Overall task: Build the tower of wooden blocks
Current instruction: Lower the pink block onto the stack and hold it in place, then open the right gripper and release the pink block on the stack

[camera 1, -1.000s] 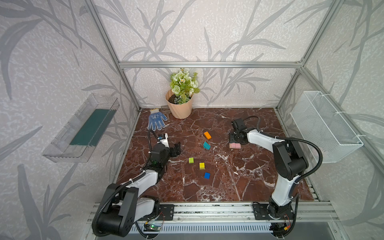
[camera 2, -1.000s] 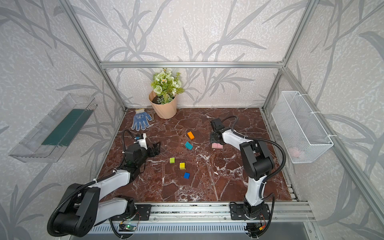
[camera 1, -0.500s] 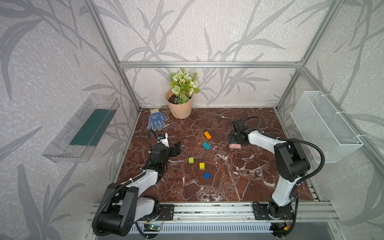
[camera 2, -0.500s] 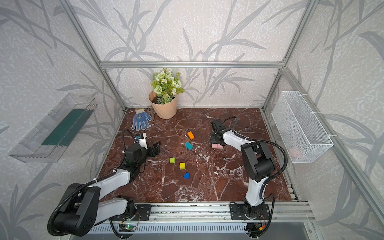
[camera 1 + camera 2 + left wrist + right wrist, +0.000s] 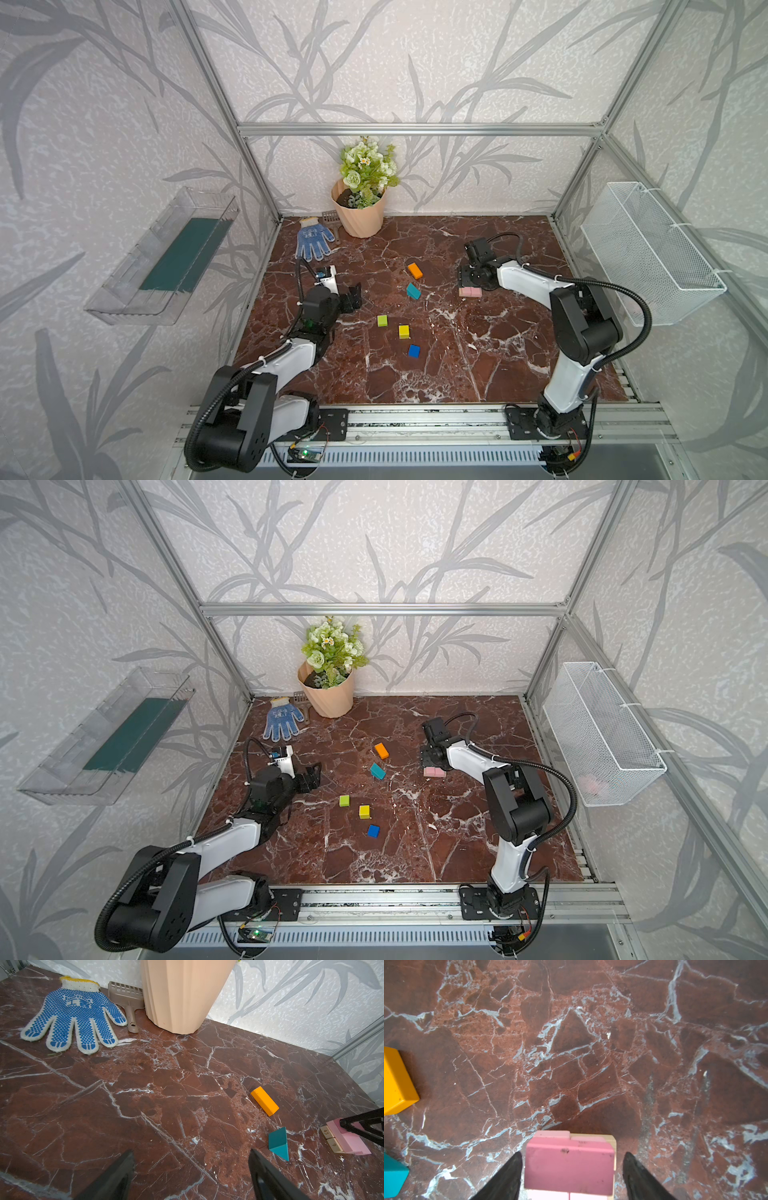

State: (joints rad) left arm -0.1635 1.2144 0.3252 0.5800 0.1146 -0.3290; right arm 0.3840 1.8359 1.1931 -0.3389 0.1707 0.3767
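Flowers (image 5: 368,166) fill the peach pot (image 5: 361,218); a blurry pink thing (image 5: 594,785) lies in the wire basket (image 5: 602,729). The left gripper (image 5: 191,1153) gapes empty; the right gripper (image 5: 572,1156) stands open around the pink block (image 5: 470,292).

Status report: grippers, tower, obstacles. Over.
Left gripper open, empty. Right gripper open, fingers astride pink wooden block atop low stack. Orange bar, teal wedge, lime cube, yellow cube, blue cube loose; nothing blocking.

Both top views look steeply down from high at the front, facing the back wall, and take in the whole marble table (image 5: 415,374). The left wrist camera sits low and looks obliquely across the table toward the flower pot (image 5: 178,995). The right wrist camera faces almost straight down, very near the pink block (image 5: 570,1165). All views share the orange block (image 5: 381,751) and the teal block (image 5: 278,1142).
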